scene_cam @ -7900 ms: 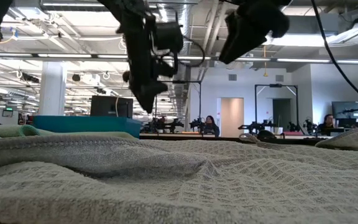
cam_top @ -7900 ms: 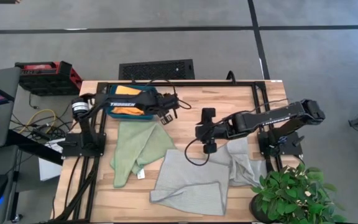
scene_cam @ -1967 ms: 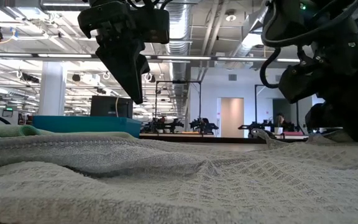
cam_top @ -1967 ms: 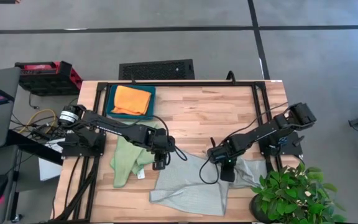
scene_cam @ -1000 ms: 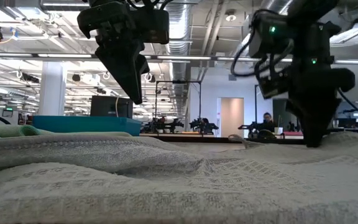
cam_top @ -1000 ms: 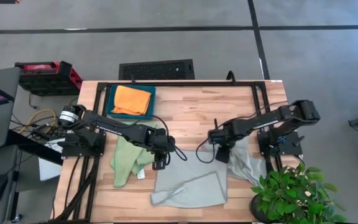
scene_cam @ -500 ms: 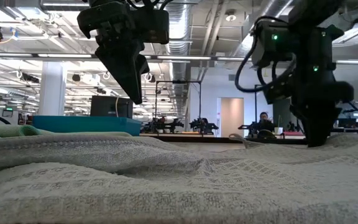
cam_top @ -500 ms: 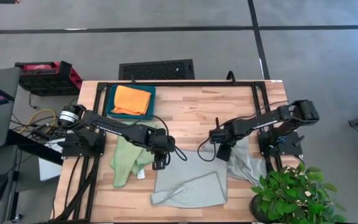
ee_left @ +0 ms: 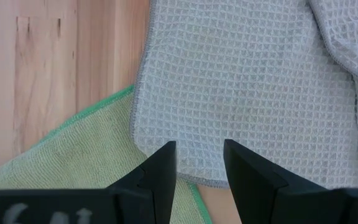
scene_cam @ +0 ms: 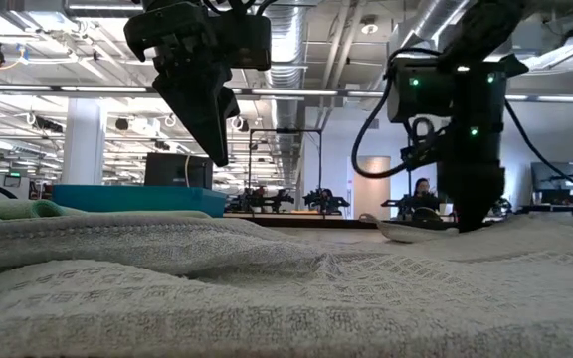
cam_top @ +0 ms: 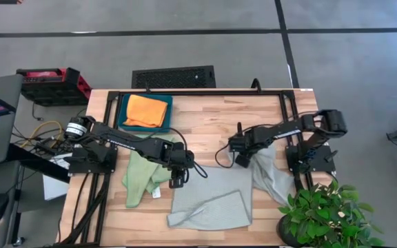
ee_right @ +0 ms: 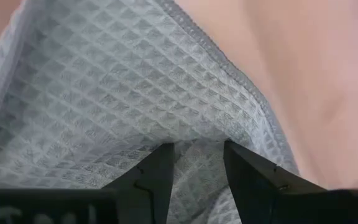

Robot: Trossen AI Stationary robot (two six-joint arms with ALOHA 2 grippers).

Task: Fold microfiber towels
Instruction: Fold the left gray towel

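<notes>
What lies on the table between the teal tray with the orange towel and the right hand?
Only bare wooden table; the high view shows nothing between the tray and the right hand.

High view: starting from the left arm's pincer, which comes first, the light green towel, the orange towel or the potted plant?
From the left pincer:
1. Light green towel, right beside it, toward the table's left.
2. Orange towel, in the teal tray at the table's far left corner.
3. Potted plant, off the near right corner.

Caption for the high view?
Left gripper over a grey towel's corner; right gripper at the second grey towel.
</notes>
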